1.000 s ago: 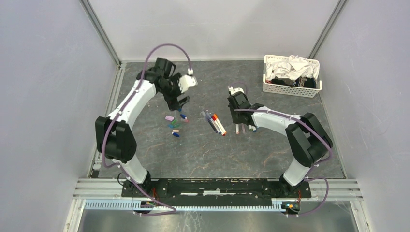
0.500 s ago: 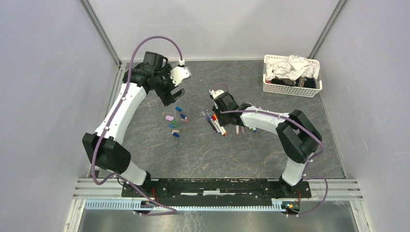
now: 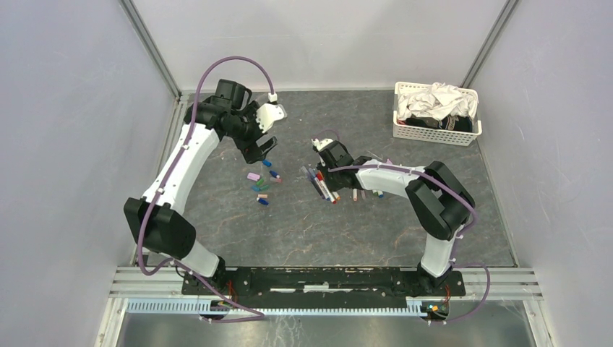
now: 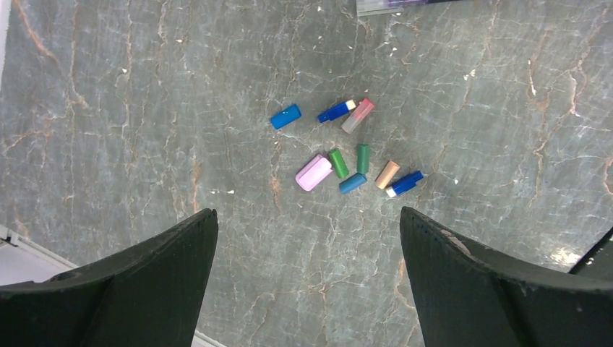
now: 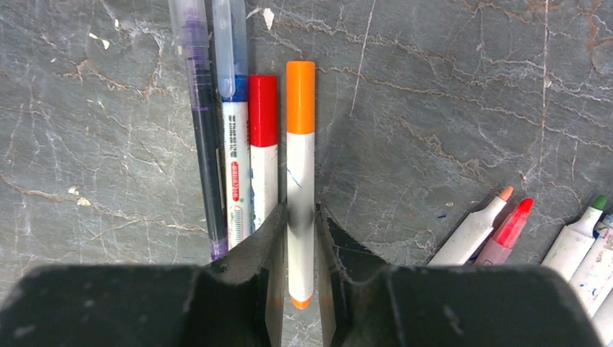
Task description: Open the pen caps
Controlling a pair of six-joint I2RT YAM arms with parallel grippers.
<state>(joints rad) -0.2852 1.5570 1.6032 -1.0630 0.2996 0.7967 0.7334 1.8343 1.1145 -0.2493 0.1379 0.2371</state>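
A: Which way does the orange-capped pen [image 5: 300, 181] lie?
B: Flat on the table [image 5: 470, 87] beside the red-capped pen [image 5: 263, 144], with its long axis running straight out from the right gripper [image 5: 298, 238] and its cap end far. The jaws pinch its white barrel.
A: The left gripper [image 4: 307, 217]?
B: Spread wide above the loose caps [image 4: 347, 163].

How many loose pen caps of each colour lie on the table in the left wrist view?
Blue caps: 4 (one is teal-blue)
Green caps: 2
Lilac cap: 1
Pink-red cap: 1
Orange cap: 1
Total: 9
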